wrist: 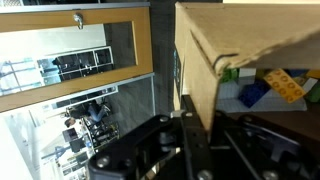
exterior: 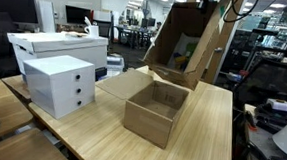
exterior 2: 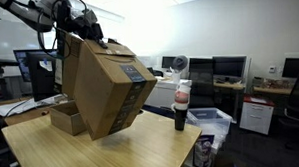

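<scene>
My end effector (exterior 2: 88, 36), pinched shut on the top edge of a cardboard box (exterior 2: 110, 90), holds it hanging tilted below me, over the bench (exterior 2: 112, 155), beyond an open box (exterior: 157, 109).

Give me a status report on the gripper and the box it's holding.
Gripper shut on lifted box wall. Box tilted, off the table. Open box and bottle stand nearby.

An open-plan office: rows of desks (exterior 2: 236, 87) with monitors (exterior 2: 232, 69), a white drawer unit (exterior: 60, 85)
</scene>
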Action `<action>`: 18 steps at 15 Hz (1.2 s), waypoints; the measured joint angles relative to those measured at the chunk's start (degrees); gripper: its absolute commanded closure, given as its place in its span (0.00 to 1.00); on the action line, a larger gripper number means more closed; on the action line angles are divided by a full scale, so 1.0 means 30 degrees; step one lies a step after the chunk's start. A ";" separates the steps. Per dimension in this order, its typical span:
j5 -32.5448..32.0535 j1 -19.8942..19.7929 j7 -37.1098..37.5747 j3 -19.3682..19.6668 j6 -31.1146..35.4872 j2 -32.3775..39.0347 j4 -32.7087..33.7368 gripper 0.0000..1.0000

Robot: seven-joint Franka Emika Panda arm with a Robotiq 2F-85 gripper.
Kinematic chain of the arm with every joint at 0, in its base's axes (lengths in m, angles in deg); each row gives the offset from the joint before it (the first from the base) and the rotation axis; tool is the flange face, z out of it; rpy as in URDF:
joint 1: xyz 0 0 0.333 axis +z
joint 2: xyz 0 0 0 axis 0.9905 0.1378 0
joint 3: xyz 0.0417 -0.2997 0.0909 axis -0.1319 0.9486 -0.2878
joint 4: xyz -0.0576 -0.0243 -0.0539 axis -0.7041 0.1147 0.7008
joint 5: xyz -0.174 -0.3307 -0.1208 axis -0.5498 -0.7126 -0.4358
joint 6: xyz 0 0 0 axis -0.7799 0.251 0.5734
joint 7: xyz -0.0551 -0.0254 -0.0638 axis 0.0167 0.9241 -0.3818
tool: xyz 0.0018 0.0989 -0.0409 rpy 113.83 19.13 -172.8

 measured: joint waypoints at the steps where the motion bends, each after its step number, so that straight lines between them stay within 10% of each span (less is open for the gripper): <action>1: -0.0176 0.0039 0.0000 -0.0055 -0.0045 0.0000 -0.0045 0.94; 18: -0.2168 0.1071 0.0443 -0.1036 -0.1767 0.0214 -0.0997 0.94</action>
